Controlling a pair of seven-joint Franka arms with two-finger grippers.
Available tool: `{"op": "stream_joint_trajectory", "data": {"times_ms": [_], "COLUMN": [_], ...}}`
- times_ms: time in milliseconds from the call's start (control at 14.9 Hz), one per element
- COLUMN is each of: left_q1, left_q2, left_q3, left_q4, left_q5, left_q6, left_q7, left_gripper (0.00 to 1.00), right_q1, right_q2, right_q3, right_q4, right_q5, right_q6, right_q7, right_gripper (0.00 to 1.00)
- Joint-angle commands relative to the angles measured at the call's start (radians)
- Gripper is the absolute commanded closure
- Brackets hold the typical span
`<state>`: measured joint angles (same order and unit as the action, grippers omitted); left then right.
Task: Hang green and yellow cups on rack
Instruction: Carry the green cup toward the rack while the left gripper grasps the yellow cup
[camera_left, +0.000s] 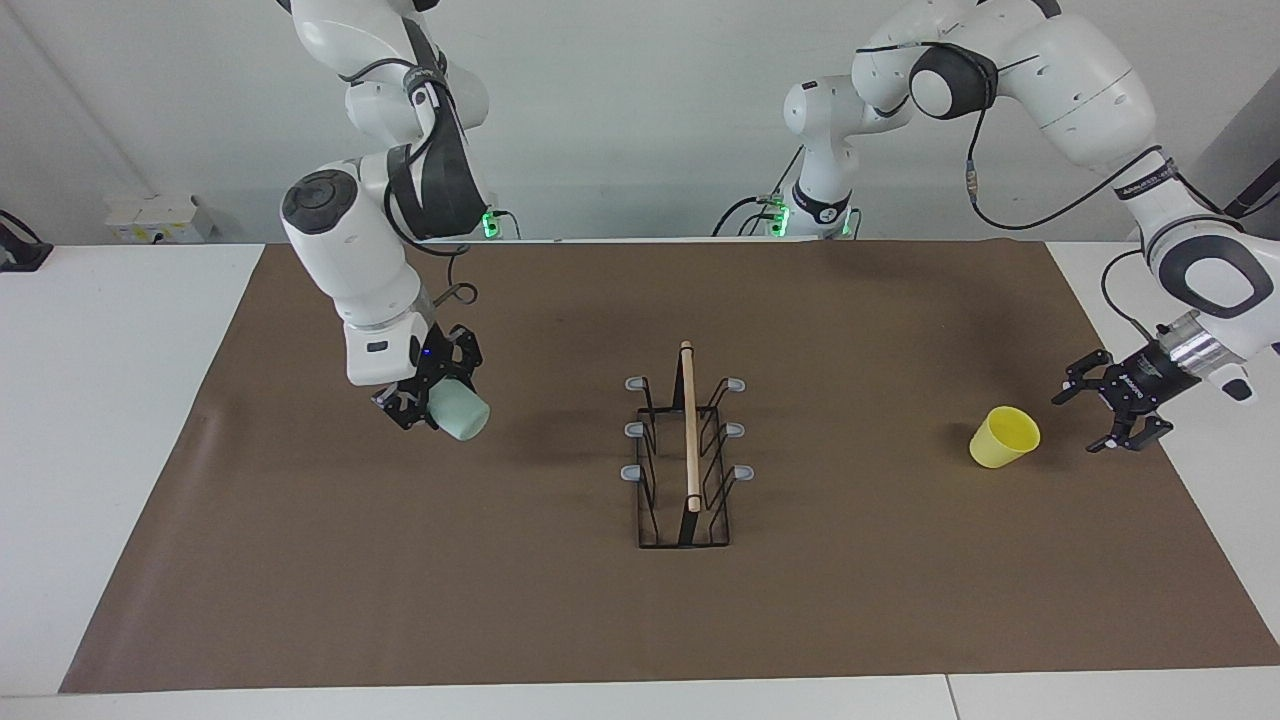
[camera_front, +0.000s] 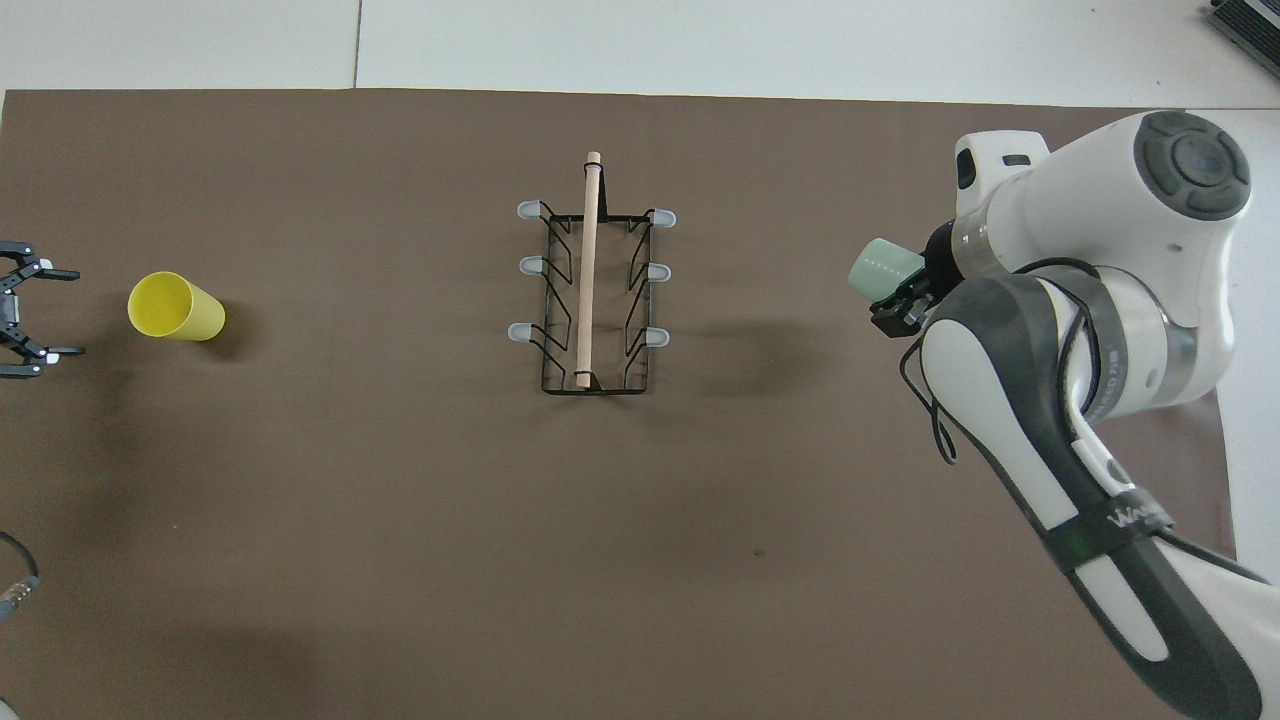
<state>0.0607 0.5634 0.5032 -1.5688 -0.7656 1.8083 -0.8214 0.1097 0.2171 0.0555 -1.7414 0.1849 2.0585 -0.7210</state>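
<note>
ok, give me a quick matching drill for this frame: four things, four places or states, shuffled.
Things:
1. green cup
2. yellow cup
3. rack
4. left hand

Places or states:
A. stands mid-mat, no cup on its prongs
B. stands upright on the mat, toward the left arm's end
C. held off the mat in the right hand
D. open, beside the yellow cup, not touching it

Pairs: 1-C, 2-B, 3-A, 4-D
</note>
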Motion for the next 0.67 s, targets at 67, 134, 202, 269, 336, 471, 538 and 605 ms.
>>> {"op": "stream_joint_trajectory", "data": {"times_ms": [67,134,202,269,336,471,538,605], "left_q1": [-0.022,-0.004,0.031,0.045,0.042,0.047,0.048,0.041], "left_q2": [-0.024,-0.013,0.015,0.033,0.036,0.035,0.024,0.004], "left_q3": [0.015,0.015,0.015,0.009,0.008,0.000,-0.005,-0.005], "left_q4": [-0.047,-0.040,-0.037,-0.025,-0.023,-0.046,-0.090,-0.136], "left_q5": [-0.035,-0.087,-0.119,-0.133,-0.136,-0.178,-0.204,-0.252], "left_q6": [-0.010,-0.020,-0.011,-0.009,-0.004,-0.017,-0.026,-0.035], "left_q7": [-0.051,-0.056,-0.055,-0.055,-0.055,-0.053,-0.051,-0.042], "left_gripper": [0.00,0.00,0.00,0.00,0.00,0.00,0.00,0.00], "right_q1": [-0.010,-0.010,-0.010,-0.012,-0.013,-0.012,-0.012,-0.007], "right_q2": [-0.024,-0.034,-0.041,-0.044,-0.050,-0.061,-0.073,-0.090], "right_q3": [0.007,0.007,0.007,0.007,0.007,0.007,0.007,0.007], "right_q4": [-0.056,-0.078,-0.095,-0.101,-0.107,-0.130,-0.154,-0.191], "right_q5": [0.245,0.316,0.391,0.450,0.511,0.664,0.745,0.833], "right_q6": [0.093,0.113,0.129,0.129,0.129,0.140,0.162,0.199], "right_q7": [-0.066,-0.078,-0.098,-0.125,-0.147,-0.201,-0.237,-0.292], "right_gripper": [1.00,1.00,1.00,1.00,1.00,1.00,1.00,1.00]}}
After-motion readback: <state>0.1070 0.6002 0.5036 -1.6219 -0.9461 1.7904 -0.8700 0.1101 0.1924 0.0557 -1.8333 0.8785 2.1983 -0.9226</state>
